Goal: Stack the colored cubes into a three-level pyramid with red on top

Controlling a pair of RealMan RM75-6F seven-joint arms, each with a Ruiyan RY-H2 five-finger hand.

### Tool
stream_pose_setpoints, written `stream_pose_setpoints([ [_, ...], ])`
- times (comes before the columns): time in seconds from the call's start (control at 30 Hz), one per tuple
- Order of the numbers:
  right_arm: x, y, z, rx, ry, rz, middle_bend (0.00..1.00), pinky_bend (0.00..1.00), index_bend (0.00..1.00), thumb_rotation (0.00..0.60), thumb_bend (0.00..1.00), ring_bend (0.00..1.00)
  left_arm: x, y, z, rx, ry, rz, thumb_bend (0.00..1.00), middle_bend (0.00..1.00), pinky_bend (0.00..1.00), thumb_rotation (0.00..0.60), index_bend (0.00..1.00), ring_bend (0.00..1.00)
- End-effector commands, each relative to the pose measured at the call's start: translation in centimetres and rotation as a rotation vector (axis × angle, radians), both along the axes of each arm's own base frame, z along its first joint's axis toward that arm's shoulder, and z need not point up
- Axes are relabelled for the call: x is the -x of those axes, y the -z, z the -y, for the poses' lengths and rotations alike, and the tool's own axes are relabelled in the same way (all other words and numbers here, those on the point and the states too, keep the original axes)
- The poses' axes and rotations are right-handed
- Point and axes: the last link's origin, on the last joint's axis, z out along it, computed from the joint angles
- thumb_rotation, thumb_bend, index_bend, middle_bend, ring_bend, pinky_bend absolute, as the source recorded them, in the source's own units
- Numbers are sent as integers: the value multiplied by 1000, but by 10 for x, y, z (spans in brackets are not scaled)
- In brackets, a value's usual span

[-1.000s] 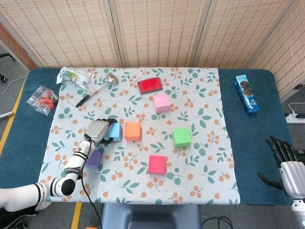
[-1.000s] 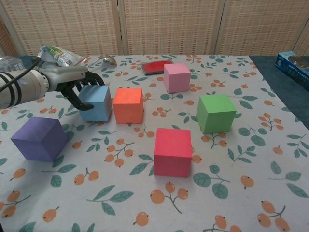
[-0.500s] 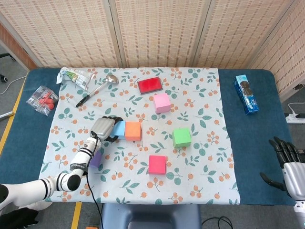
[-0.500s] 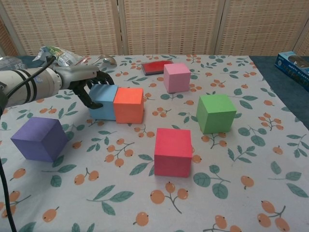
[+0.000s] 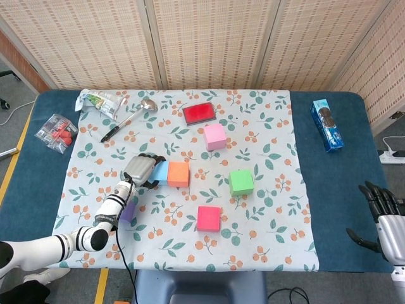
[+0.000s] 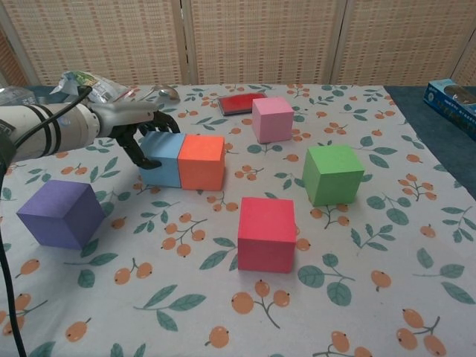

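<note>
My left hand (image 5: 140,170) (image 6: 141,131) grips the blue cube (image 5: 161,172) (image 6: 163,158), fingers curled over its left side and far edge. The blue cube stands flush against the orange cube (image 5: 178,174) (image 6: 201,161) on its right. The purple cube (image 5: 126,211) (image 6: 61,213) sits near my left forearm, partly hidden in the head view. A pink cube (image 5: 215,137) (image 6: 271,119), a green cube (image 5: 241,182) (image 6: 332,174) and a red cube (image 5: 209,218) (image 6: 266,233) stand apart on the flowered cloth. My right hand (image 5: 383,214) hangs open off the table's right front corner.
A flat red box (image 5: 200,113) (image 6: 239,103) lies behind the pink cube. A ladle (image 5: 130,118), a snack packet (image 5: 98,101) and a bag of red sweets (image 5: 57,132) lie at the back left. A blue biscuit box (image 5: 327,124) lies at the right.
My left hand has carried the blue cube to the right until it touches the orange cube. The right hand has stayed in place in the head view.
</note>
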Motion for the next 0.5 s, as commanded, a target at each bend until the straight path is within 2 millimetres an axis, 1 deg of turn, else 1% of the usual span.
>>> stream_pose_setpoints([
  [0.03,0,0,0,0,0,0,0,0,0,600,80,0,0,0,0,1,2,-1,386,383,194,600,302,321],
  [0.5,2,-1,-1,7,7,0,0,0,0,600,81,0,-4,3,-1,17,-7,18,383,379,191,600,296,320],
])
